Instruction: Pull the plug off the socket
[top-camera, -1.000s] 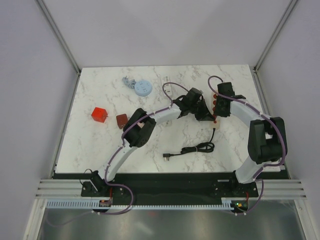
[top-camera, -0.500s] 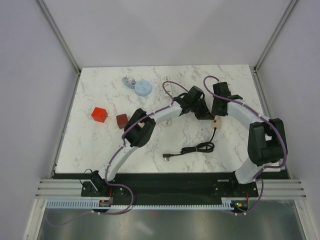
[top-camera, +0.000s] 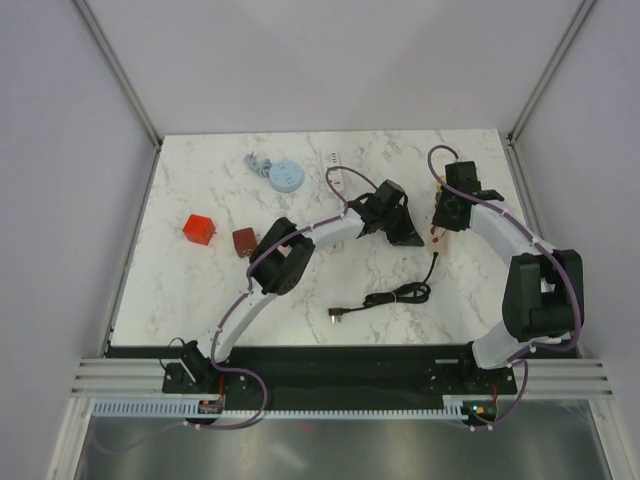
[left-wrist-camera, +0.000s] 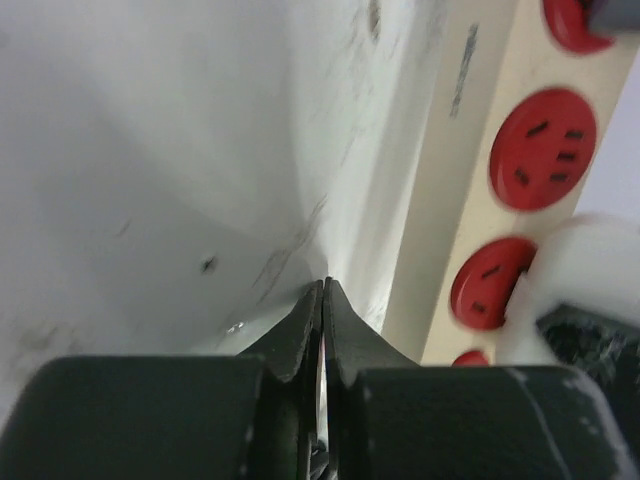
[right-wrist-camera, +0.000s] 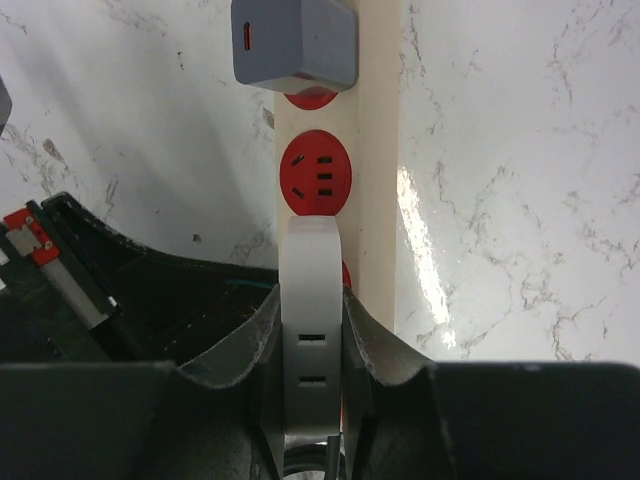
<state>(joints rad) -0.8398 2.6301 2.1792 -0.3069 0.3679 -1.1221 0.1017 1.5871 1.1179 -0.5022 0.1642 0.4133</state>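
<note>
Swinging outward since 1.0 s ago, the right arm is now sitting further toward the right edge of the worktop (top-camera: 200, 290), and more of the black cable (top-camera: 400, 296) is showing below it. The left arm is reaching across beside it, its head a little nearer the front than before.

From the right wrist, the right fingers (right-wrist-camera: 250, 345) are pinching the white plug (right-wrist-camera: 310, 260) from both sides. The plug is sitting over the cream power strip (right-wrist-camera: 380, 150), covering a red socket whose rim is peeking out at its right side. Whether its pins are clear of the socket cannot be told. Just beyond the plug, 1 free red socket (right-wrist-camera: 315, 172) is showing, and past that a grey adapter (right-wrist-camera: 295, 42) is sitting on the strip.

From the left wrist, the left fingers (left-wrist-camera: 300, 335) are pressing together with nothing between them, tips down at the worktop just beside the long edge of the strip. The plug is showing at that view's lower right, next to 2 red sockets.

From above, the cable is running from under the right arm down to a loose coil near the front. Well apart, on the left, a red cube (top-camera: 198, 229) and a brown block (top-camera: 243, 241) are lying near each other, with a blue disc (top-camera: 286, 177) further back.
</note>
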